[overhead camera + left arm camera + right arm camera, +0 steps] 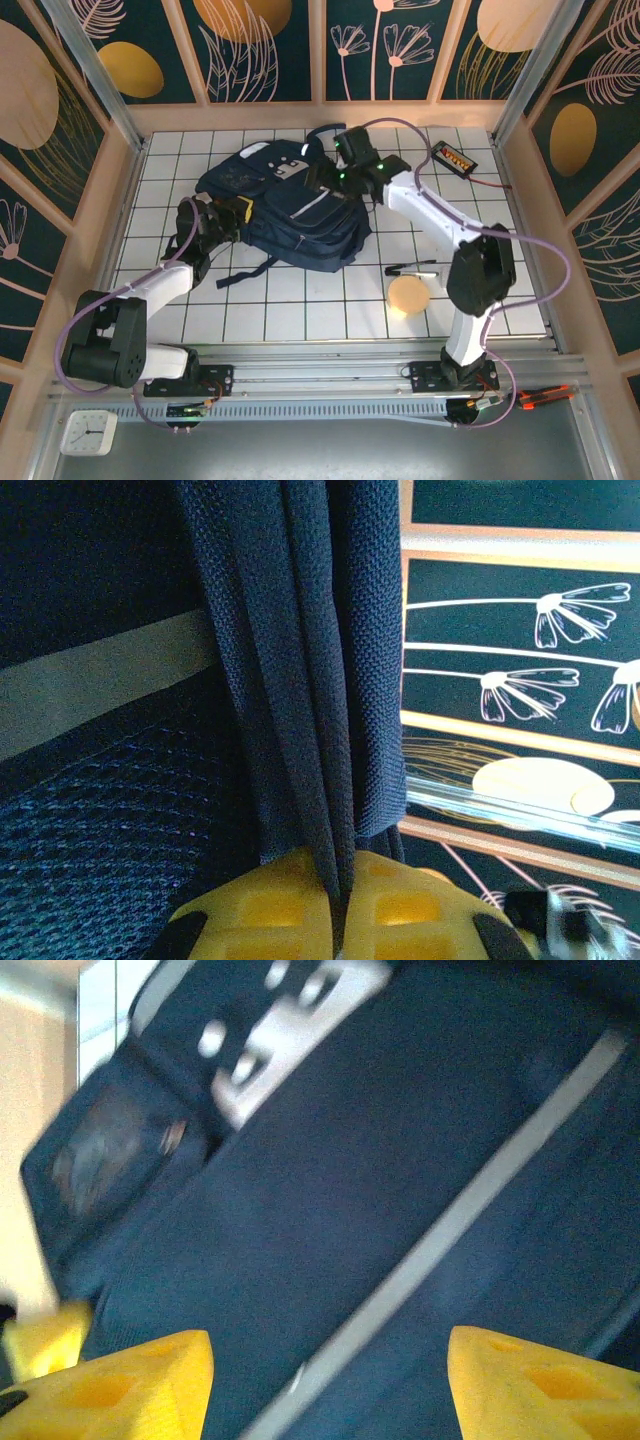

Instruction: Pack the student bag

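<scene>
Orange label on the black box, well to the right of the right hand: too small to read. Clock down by the left arm's base, face likewise too small. White-grey patch on the bag, ahead of the right hand, blurred; cannot tell any lettering there. Pale stripe slanting across the navy cloth, lower end between that hand's fingers.

Left hand: yellow fingers pressed together, clamped on a fold of the bag's navy fabric, at the bag's left side. Right hand: fingers wide apart, over the bag's right side; touching or not, cannot tell. Bag lying mid-tabletop, black straps trailing toward the near edge.

Tabletop white, ruled in a dark grid. Pen and tan round disc on the near side of the right hand, apart from the bag. All round, pale wooden frames and dark teal walls with gold ovals and thin pale flower outlines.
</scene>
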